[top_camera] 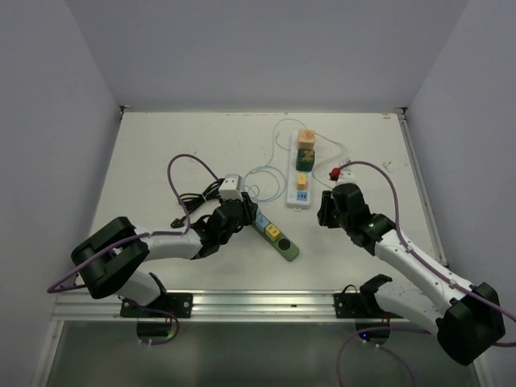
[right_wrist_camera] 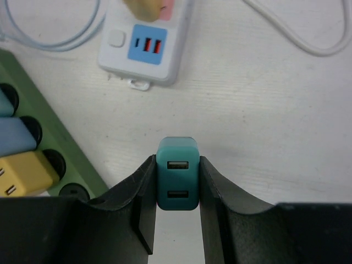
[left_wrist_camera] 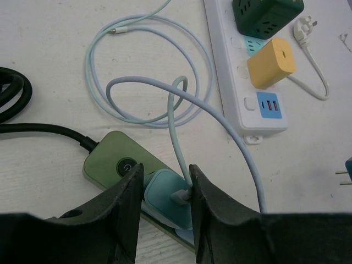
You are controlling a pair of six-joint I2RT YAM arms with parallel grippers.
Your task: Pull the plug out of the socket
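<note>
black fingers [right_wrist_camera: 140,192] of the right gripper [right_wrist_camera: 176,163] press both flanks of the teal plug [right_wrist_camera: 177,187], a stubby charger block with two usb ports facing that wrist camera. it sits in no socket, held over bare table [right_wrist_camera: 275,110] just off the near end of the white power strip [right_wrist_camera: 171,65], right of the worktop's centre. its pins [left_wrist_camera: 342,177] show only at the right edge of the left wrist view (bare metal, nothing around them). from above, the block is hidden behind the gripper.

the left gripper [left_wrist_camera: 165,173] is closed on a pale blue plug [left_wrist_camera: 165,201] seated in the green power strip [left_wrist_camera: 113,157], which lies slantwise toward the near edge, mid-worktop. that plug's pale cable [left_wrist_camera: 137,82] loops toward the far edge. a yellow adapter [left_wrist_camera: 271,62] and a dark green cube [left_wrist_camera: 267,16] sit in the white power strip.
</note>
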